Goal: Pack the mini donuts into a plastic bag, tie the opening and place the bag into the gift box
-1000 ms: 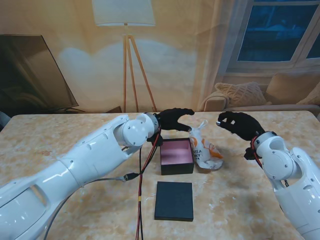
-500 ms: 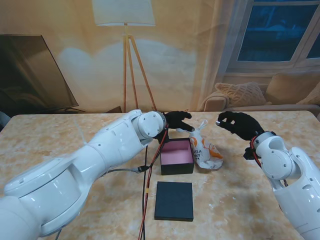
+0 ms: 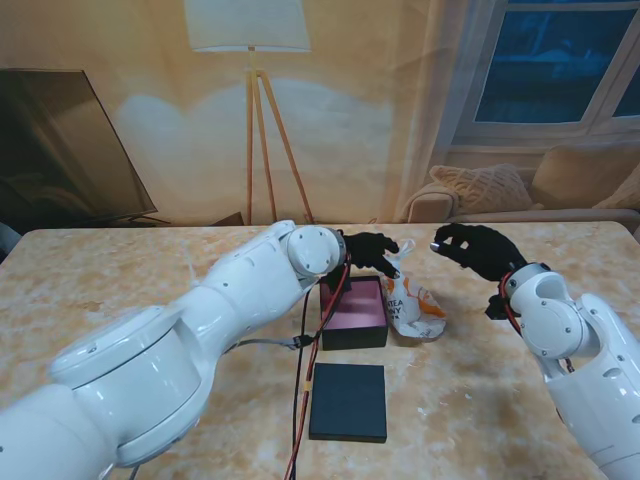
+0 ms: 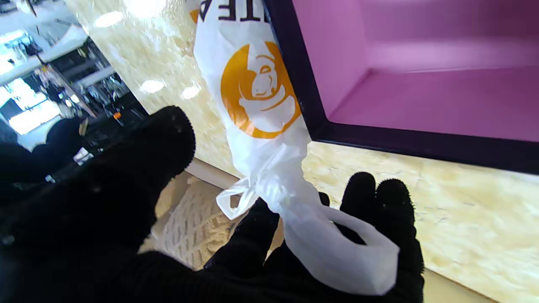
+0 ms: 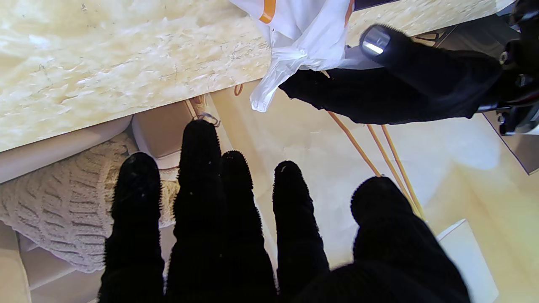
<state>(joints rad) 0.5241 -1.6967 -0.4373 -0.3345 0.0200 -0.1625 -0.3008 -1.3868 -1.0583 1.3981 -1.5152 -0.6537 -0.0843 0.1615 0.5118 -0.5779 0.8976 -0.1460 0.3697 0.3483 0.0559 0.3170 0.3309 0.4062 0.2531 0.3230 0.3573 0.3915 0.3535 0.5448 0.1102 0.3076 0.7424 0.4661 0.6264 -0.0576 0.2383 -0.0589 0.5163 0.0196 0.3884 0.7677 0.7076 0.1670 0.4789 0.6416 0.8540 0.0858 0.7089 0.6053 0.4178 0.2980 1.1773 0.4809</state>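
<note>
White knotted plastic bag (image 3: 412, 298) lies right of the gift box (image 3: 353, 311); left robot hand (image 3: 370, 250) touches its knot, grip unclear; right robot hand (image 3: 476, 247) spread, empty.

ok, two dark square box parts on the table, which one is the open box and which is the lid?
The open box is the one farther from me, pink inside, beside the tied bag. The flat, all-dark square nearer to me is the lid.

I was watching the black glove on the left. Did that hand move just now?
Yes. The left hand slid to the right, from beyond the pink box's far left corner to the tied bag top.
</note>
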